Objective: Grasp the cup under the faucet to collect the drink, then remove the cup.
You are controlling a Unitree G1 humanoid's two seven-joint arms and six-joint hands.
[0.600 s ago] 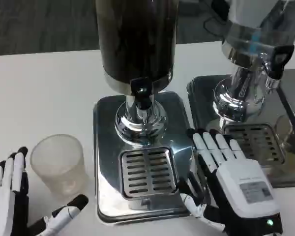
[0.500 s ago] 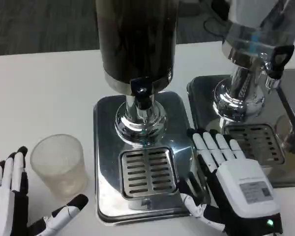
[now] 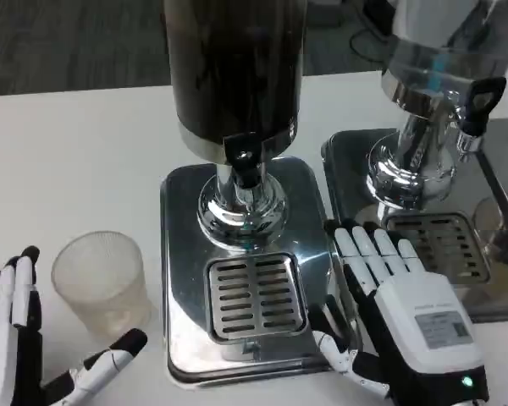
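A clear frosted plastic cup (image 3: 102,282) stands upright on the white table, left of the dispenser's steel base (image 3: 184,203). The dark drink dispenser (image 3: 234,68) has its black faucet (image 3: 243,156) above the slotted drip grate (image 3: 256,296), which has nothing on it. My left hand (image 3: 21,351) lies open at the lower left, fingers spread, thumb reaching toward the cup's base without touching it. My right hand (image 3: 389,304) lies open and flat at the base's right edge, fingers pointing away from me, holding nothing.
A second dispenser (image 3: 444,51) with its own steel base (image 3: 351,161) and drip grate (image 3: 440,245) stands at the right, close behind my right hand. Bare white table (image 3: 68,161) stretches to the left and behind the cup.
My left hand has risen slightly, still beside the cup. The cup and my right hand have hardly moved.
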